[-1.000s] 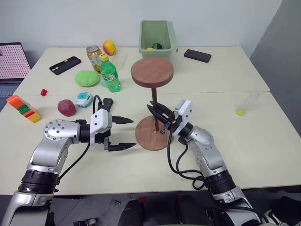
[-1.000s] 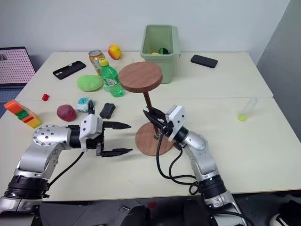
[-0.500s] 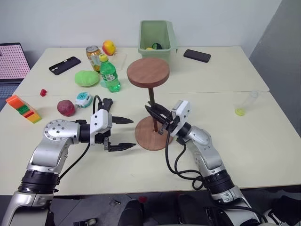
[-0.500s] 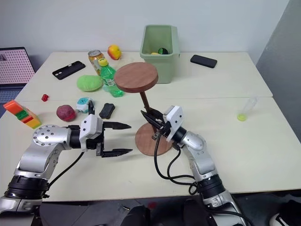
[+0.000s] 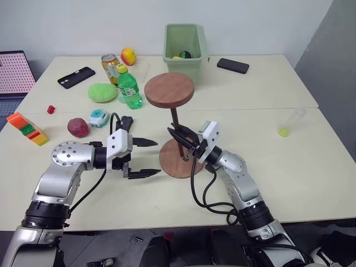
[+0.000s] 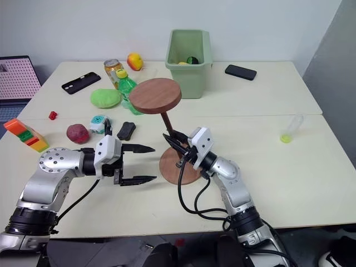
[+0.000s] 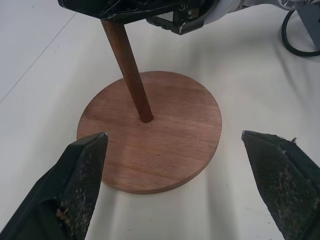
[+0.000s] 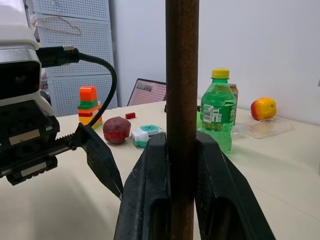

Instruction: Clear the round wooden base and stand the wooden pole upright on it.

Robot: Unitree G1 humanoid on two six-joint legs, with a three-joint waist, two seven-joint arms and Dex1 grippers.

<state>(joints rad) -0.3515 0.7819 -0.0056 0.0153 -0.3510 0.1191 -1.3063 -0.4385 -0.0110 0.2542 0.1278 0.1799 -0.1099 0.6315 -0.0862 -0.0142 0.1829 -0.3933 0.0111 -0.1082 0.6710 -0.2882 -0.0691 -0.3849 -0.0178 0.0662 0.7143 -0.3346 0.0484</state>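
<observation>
pole (image 5: 177, 123) sits with its foot in the base's (image 7: 170, 150) centre hole, disc end up, leaning a little. my right claw (image 5: 183, 139) pinches the shaft low down. left claw (image 5: 146, 157) spread wide just beside the base. next: straighten pole, then let go gently.

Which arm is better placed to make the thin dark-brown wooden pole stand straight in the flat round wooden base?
The right. Its gripper is already shut on the thin dark-brown wooden pole, which leans in the flat round wooden base. The left gripper hangs open beside the base.
</observation>
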